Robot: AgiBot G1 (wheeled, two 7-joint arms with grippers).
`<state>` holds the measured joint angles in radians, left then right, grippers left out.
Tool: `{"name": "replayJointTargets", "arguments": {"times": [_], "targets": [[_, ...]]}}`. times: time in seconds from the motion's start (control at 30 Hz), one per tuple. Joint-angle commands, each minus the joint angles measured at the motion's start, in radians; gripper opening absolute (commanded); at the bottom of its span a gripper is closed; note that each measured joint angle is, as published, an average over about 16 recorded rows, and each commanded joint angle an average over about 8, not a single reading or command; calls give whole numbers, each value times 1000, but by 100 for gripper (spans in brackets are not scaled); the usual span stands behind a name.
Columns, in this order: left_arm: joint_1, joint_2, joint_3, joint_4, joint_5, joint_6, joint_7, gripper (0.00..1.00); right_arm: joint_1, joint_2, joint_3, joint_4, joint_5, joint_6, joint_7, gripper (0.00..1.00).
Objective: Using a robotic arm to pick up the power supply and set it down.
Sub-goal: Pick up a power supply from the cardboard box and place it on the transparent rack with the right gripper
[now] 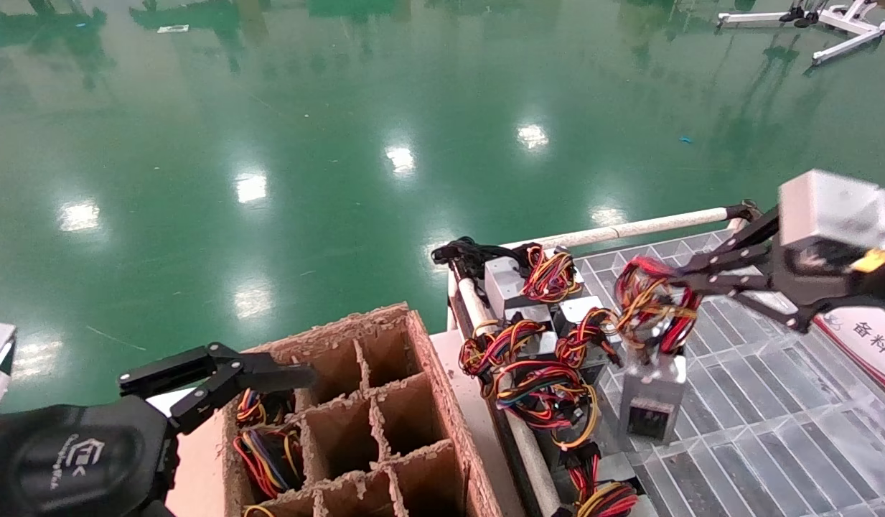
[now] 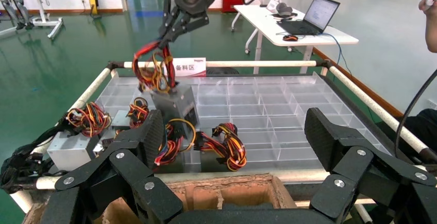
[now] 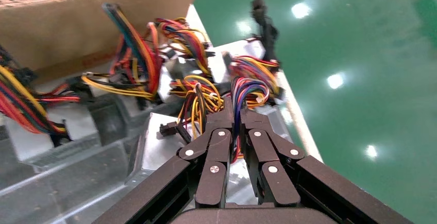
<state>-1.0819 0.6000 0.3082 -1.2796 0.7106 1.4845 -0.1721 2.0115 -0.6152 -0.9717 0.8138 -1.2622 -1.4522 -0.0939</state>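
Note:
My right gripper (image 1: 673, 286) reaches in from the right and is shut on the red, yellow and black wire bundle (image 1: 654, 305) of a power supply (image 1: 652, 406). The grey metal box hangs upright below the bundle, over the clear tray (image 1: 772, 402); I cannot tell if its lower end touches the tray. In the left wrist view the same power supply (image 2: 174, 103) dangles under the right gripper (image 2: 169, 34). In the right wrist view the right gripper (image 3: 232, 112) pinches wires above the grey casing (image 3: 160, 147). My left gripper (image 1: 288, 373) is open and holds nothing, parked over the cardboard box (image 1: 446, 402).
Several more power supplies (image 1: 507, 280) with tangled wires lie along the tray's left side. The divided cardboard box holds wire bundles (image 1: 270, 452) in its left cells. A white pipe rail (image 1: 629, 228) frames the tray, and a sign (image 1: 869, 337) lies at the right.

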Motion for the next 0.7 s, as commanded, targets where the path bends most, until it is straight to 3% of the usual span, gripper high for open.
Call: {"name": "replayJointTargets", "arguments": {"times": [0.03,0.33,0.7], "targets": [[0,0,0,0,0,0,0,100,-6,-18,-7,-25,0,-11,-14,0],[0,0,0,0,0,0,0,100,-44,-97,-16,-154,19,-30,-88,0],[0,0,1,0,-1,0,0,100,-63,-130,7,-259,74,-51,-169,0]]}}
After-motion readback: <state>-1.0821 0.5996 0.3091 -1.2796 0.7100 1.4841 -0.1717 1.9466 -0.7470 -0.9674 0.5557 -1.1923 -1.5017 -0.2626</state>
